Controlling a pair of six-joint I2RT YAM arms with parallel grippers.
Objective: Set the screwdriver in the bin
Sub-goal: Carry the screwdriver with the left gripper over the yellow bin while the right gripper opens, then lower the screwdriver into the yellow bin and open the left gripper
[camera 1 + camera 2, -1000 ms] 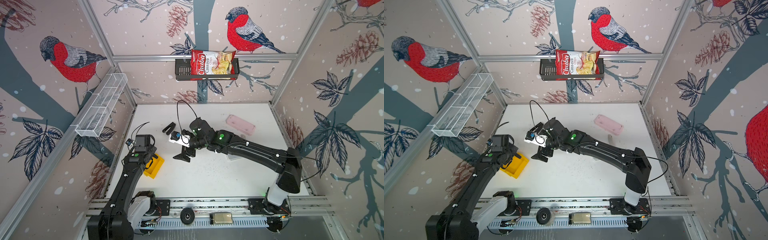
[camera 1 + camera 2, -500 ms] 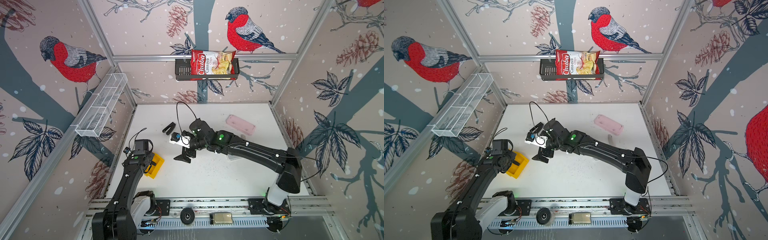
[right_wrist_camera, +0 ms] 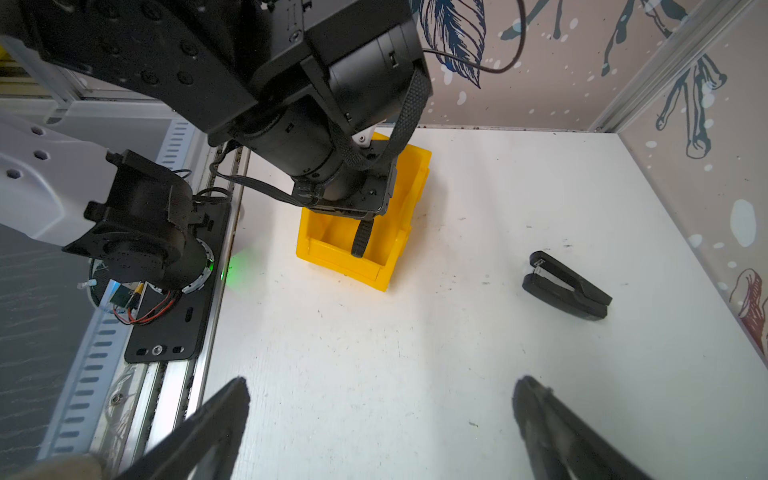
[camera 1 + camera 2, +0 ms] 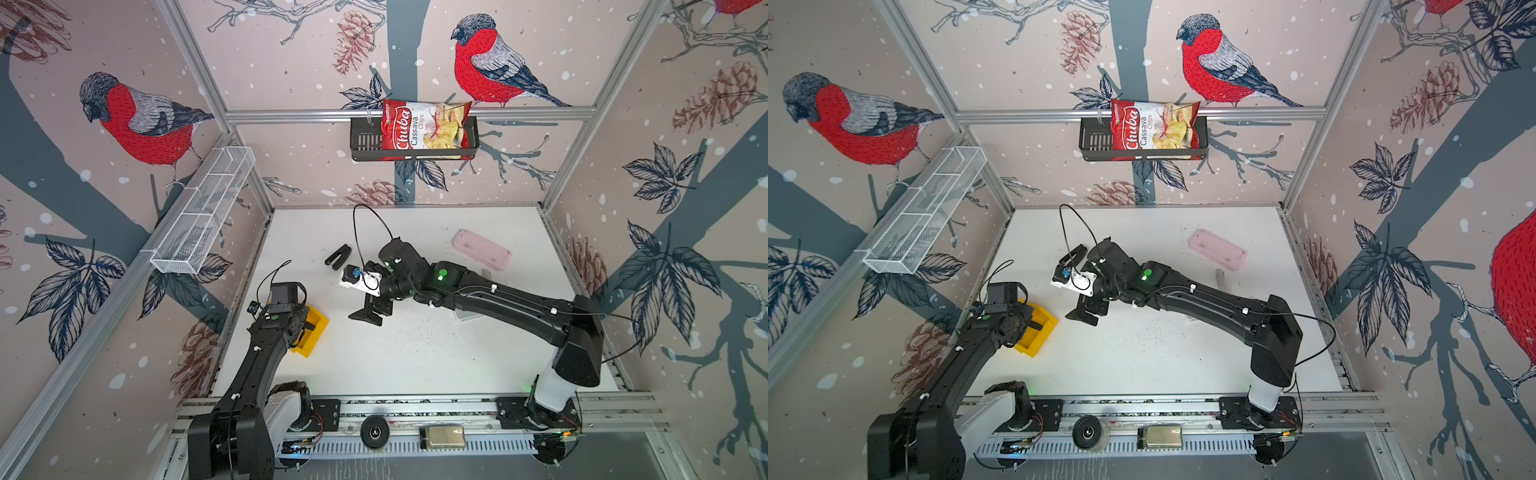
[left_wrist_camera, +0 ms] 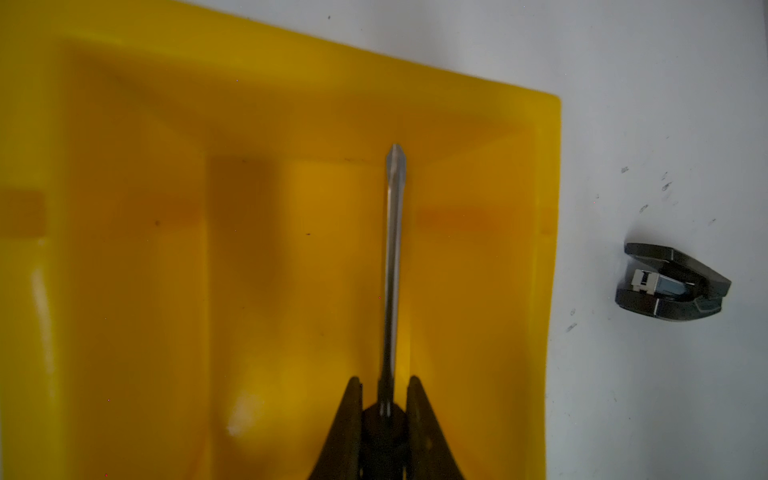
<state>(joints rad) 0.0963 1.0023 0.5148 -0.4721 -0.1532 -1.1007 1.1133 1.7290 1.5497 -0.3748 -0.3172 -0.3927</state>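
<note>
The yellow bin fills the left wrist view and stands near the table's left edge in both top views. My left gripper is shut on the screwdriver at its black handle. The thin silver shaft points down into the bin's hollow, close to one side wall. In the right wrist view the left arm's wrist hangs right over the bin. My right gripper is open and empty, low over bare table near the middle.
A black stapler lies on the table behind the right gripper. A pink case rests at the back right. A chips bag sits in a black wall basket, and a white mesh tray hangs on the left wall.
The left arm has shifted slightly, bringing its wrist closer over the bin with the screwdriver still held. The right arm has not moved.
</note>
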